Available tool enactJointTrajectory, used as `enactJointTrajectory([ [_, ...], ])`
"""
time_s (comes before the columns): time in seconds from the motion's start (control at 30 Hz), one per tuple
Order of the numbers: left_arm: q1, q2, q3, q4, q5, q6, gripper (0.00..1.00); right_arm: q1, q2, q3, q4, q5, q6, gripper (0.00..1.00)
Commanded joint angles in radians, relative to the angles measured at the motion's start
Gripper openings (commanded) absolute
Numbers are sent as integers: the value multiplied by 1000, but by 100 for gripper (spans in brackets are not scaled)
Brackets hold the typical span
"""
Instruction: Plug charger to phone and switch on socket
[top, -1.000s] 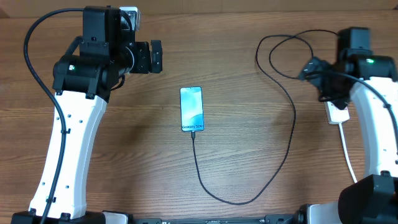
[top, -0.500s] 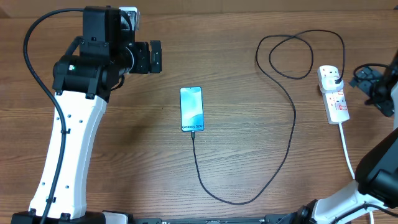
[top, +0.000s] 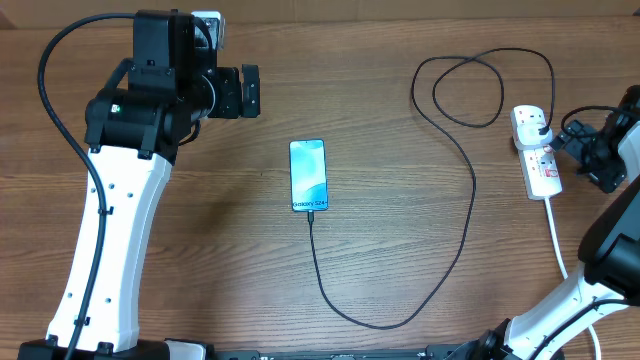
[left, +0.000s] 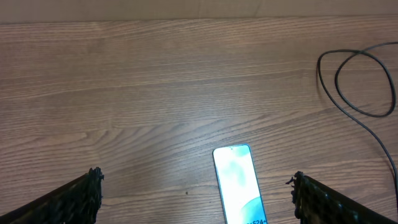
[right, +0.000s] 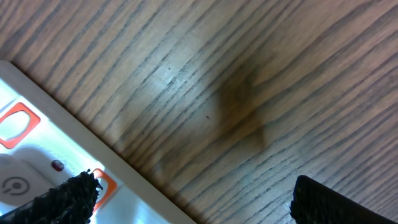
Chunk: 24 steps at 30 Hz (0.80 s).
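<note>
Charger (top: 472, 195), a thin black cable, fills the near part of the overhead view: it sweeps in a wide U across the wooden table (top: 230, 270), low near the front edge, with one end rising to the phone and the other climbing up the right side. Its small tip meets the near short edge of the phone (top: 308, 176), which lies flat in the middle of the table, bright light-blue screen up, small text at that same near edge. To the right and a little farther back lies the socket (top: 536, 150), a white power strip with red switch markings, set lengthwise front to back; its thick white cord (top: 556, 240) trails from the near end toward the front. The right gripper (top: 588, 152) hangs just beside the strip on its right side, fingers spread wide and holding nothing; its wrist camera shows bare wood between the two black fingertips and the strip's edge (right: 37, 155) with an orange-red switch outline at lower left. Whether the switch is on cannot be told. A white plug (top: 540, 125) sits in the far end of the strip, and from it the cable runs out into loose loops on the far right of the table. Farthest back on the left, the left gripper (top: 251, 91) hovers well apart from the phone, fingers wide and empty; its wrist view looks down on the phone (left: 239, 183) between them.
</note>
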Motion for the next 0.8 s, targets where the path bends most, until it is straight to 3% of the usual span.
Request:
enactJointTrajectory([
  [0.0,4,7,7,3,-7,12,100,-2,13,3,12,-20,3,100],
  [0.77,3,14,7,3,-7,12,100,-2,29,3,-30,-84,2,100],
])
